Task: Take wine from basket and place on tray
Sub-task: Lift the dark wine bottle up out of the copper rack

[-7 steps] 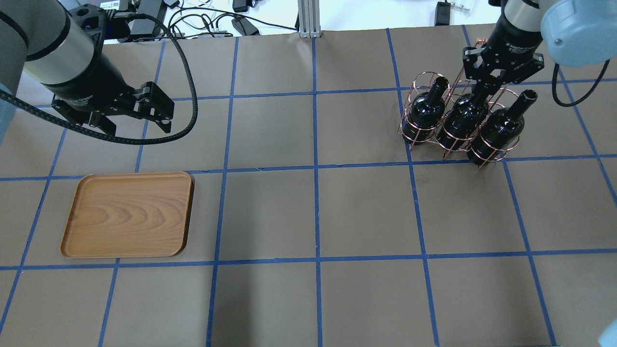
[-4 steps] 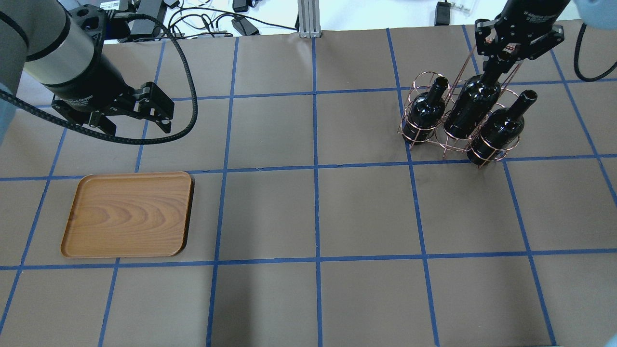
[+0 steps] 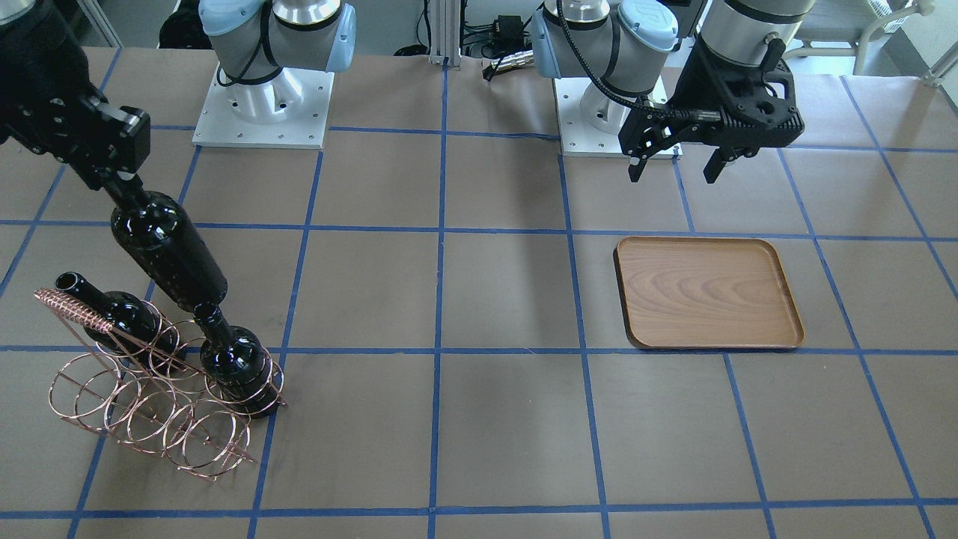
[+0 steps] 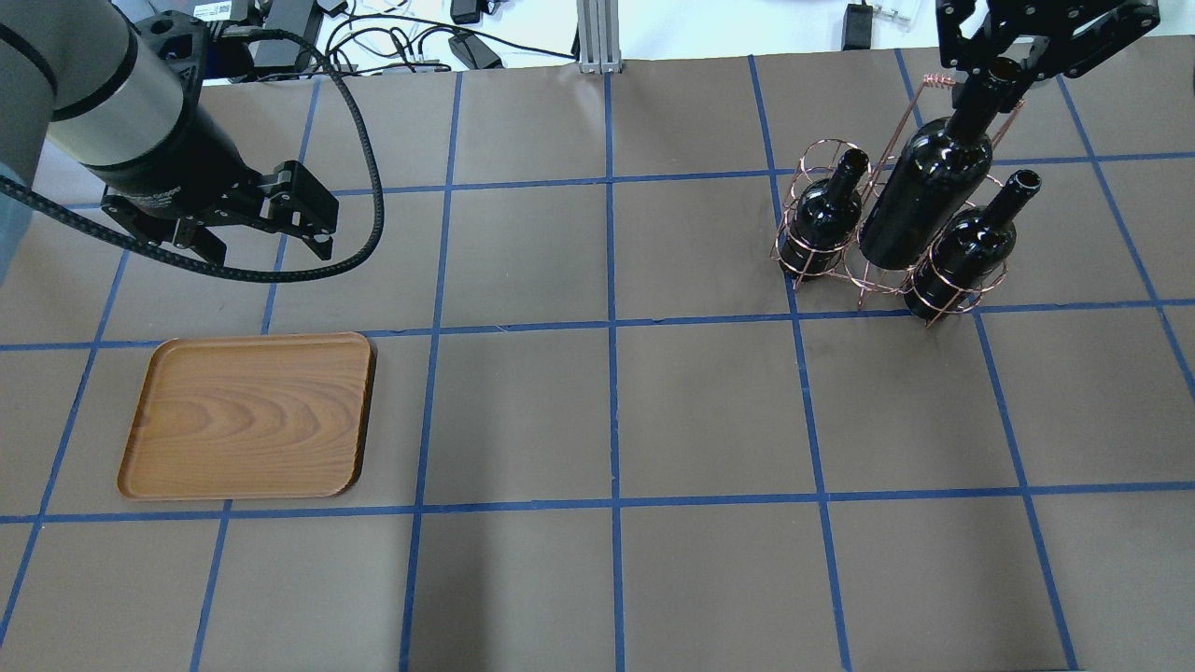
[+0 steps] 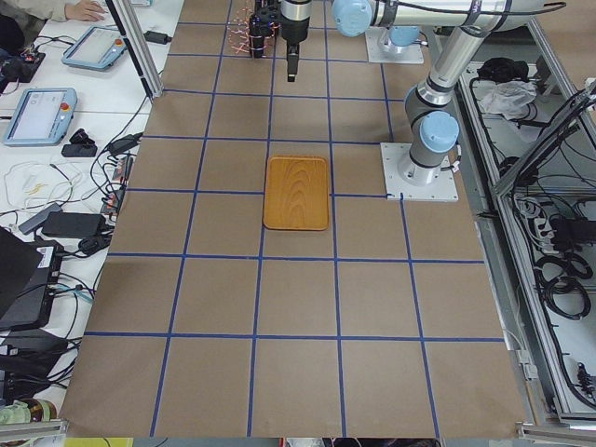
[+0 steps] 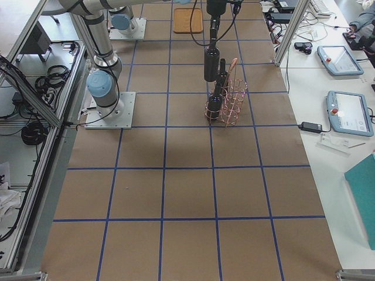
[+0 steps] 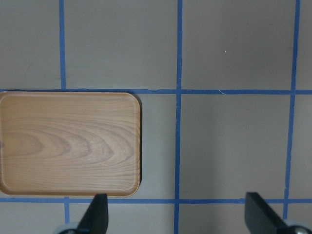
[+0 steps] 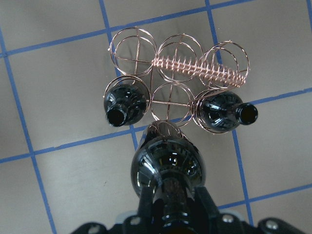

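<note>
My right gripper (image 4: 1001, 73) is shut on the neck of a black wine bottle (image 4: 922, 207) and holds it upright above the copper wire basket (image 4: 808, 159). The bottle's base hangs well above the middle ring, free of it. The right wrist view shows the held bottle (image 8: 168, 168) from above, with the basket (image 8: 190, 63) below it. Two more bottles (image 4: 822, 219) (image 4: 971, 247) stand in the basket's end rings. The wooden tray (image 4: 247, 415) lies empty at the left. My left gripper (image 4: 266, 245) hangs open and empty beyond the tray's far edge.
The brown table carries a grid of blue tape. Cables and power bricks (image 4: 392, 37) lie along the far edge, with a metal post (image 4: 597, 33) at its middle. The two arm bases (image 3: 262, 105) (image 3: 614, 112) stand on the robot's side of the table.
My right gripper has risen with the middle bottle, drawing it up out of its basket ring. The left arm, tray, basket and other two bottles have not moved.
</note>
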Controlling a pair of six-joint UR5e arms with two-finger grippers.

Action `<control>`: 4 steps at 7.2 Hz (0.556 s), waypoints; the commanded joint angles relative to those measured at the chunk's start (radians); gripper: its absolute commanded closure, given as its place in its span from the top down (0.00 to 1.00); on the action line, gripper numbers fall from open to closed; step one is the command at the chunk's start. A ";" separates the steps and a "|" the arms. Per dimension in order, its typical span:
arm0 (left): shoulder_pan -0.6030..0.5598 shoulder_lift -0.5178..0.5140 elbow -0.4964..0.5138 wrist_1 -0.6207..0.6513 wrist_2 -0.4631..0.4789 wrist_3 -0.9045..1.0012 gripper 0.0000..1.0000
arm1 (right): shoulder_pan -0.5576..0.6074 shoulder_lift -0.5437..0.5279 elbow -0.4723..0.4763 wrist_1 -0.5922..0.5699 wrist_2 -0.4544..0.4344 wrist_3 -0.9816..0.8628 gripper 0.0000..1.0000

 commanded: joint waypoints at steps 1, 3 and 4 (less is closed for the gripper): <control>0.007 0.000 0.002 0.002 0.002 0.000 1.00 | 0.147 -0.016 0.000 0.020 0.000 0.212 0.03; 0.009 0.008 0.002 -0.009 0.005 0.000 1.00 | 0.291 0.006 0.008 0.016 0.014 0.423 0.02; 0.007 0.008 0.002 -0.007 0.003 0.000 1.00 | 0.357 0.033 0.008 -0.003 0.012 0.488 0.01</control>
